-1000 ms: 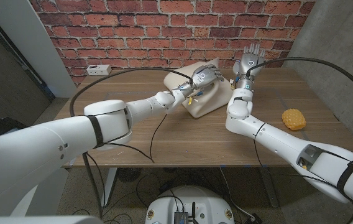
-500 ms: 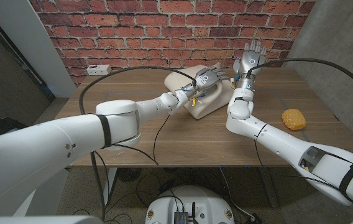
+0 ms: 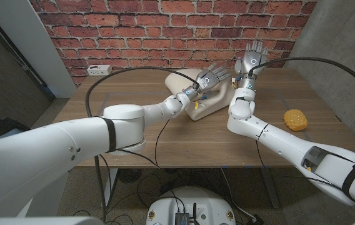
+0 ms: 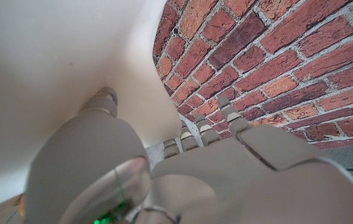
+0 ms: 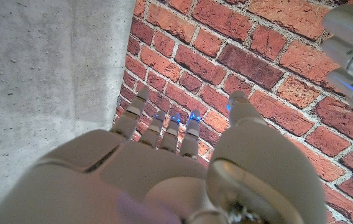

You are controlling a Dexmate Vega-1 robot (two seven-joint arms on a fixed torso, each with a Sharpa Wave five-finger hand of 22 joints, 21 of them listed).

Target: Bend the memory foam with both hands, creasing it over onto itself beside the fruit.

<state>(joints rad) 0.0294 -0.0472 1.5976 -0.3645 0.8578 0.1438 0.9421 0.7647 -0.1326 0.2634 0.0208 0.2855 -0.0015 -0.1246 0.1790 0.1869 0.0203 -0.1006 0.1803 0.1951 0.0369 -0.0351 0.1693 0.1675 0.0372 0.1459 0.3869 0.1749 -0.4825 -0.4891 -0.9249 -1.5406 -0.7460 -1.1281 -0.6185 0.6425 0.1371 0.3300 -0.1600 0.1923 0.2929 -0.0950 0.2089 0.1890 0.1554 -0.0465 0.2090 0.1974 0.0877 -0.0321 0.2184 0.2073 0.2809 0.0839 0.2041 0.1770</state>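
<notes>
Left hand (image 3: 210,77) fingers spread, thumb touching foam (image 3: 193,94); right hand (image 3: 250,60) raised (open, empty).

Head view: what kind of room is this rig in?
Probably an indoor lab or workshop corner: bare brick wall behind a wooden table, concrete wall on one side, a small white box at the table's back, loose cables underneath.
</notes>
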